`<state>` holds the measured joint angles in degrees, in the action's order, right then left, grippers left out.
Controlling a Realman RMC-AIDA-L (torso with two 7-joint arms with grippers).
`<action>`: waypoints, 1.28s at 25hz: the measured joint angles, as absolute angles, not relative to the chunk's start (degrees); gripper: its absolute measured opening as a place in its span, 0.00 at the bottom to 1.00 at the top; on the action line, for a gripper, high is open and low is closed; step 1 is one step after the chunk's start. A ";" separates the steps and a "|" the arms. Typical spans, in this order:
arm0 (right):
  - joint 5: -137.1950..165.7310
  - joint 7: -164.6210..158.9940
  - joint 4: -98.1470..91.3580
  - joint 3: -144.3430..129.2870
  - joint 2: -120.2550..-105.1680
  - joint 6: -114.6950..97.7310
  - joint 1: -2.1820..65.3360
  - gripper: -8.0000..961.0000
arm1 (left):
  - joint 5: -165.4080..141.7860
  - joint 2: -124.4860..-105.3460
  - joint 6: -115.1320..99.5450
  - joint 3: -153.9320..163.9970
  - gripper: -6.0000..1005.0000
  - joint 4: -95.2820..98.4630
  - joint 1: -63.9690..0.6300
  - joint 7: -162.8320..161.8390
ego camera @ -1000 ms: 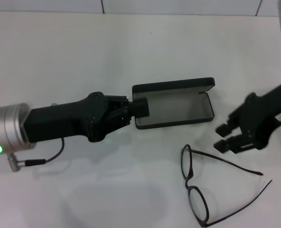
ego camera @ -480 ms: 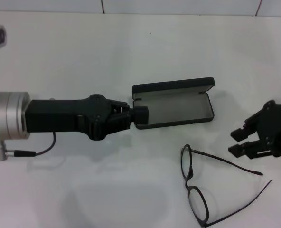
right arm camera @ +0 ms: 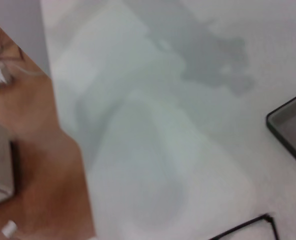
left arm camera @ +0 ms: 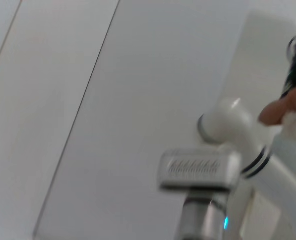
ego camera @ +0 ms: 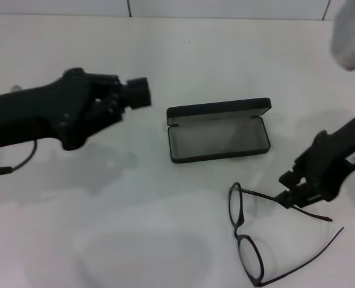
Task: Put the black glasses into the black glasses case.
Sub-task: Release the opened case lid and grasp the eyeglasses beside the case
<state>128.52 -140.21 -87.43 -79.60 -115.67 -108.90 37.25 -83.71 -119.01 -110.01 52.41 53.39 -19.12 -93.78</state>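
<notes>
The black glasses case (ego camera: pixel 219 137) lies open on the white table, lid folded back on the far side and its grey lining bare. Nearer to me the black glasses (ego camera: pixel 238 230) rest unfolded, lenses toward the left and temple arms reaching right. My right gripper (ego camera: pixel 284 189) is well above the far temple arm, just right of the lenses, fingers part open. My left gripper (ego camera: pixel 139 93) hovers shut and empty, left of the case and farther back. The right wrist view catches a case corner (right arm camera: pixel 289 135) and a piece of a temple arm (right arm camera: pixel 243 227).
The white table (ego camera: pixel 165 240) stretches bare to the left of the glasses. Its edge (right arm camera: pixel 70 135) borders brown floor in the right wrist view. A blurred white object (ego camera: pixel 351 33) sits at the far right. The left wrist view holds only a wall, white machine parts and a person's arm and hand at the right edge.
My left gripper pulled away from the case's left end, rising back and to the left. My right gripper swung out right, then moved over the glasses' far temple arm, still well above it.
</notes>
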 joint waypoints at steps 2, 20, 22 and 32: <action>130.05 -142.35 -87.36 -81.95 -115.87 -108.40 39.01 0.36 | -81.64 -118.77 -110.43 52.07 0.08 52.64 -18.36 -91.45; 120.87 -153.03 -58.52 -86.62 -116.19 -100.29 55.46 0.38 | -77.70 -117.56 -112.63 50.75 0.08 37.07 -11.66 -62.85; 121.12 -151.66 -58.10 -86.49 -116.01 -100.03 56.12 0.39 | -77.77 -117.56 -112.63 50.81 0.08 37.04 -11.55 -62.27; 122.41 -138.65 -58.37 -80.61 -115.49 -105.13 56.09 0.41 | -77.32 -117.60 -112.32 49.64 0.08 36.94 -12.65 -61.80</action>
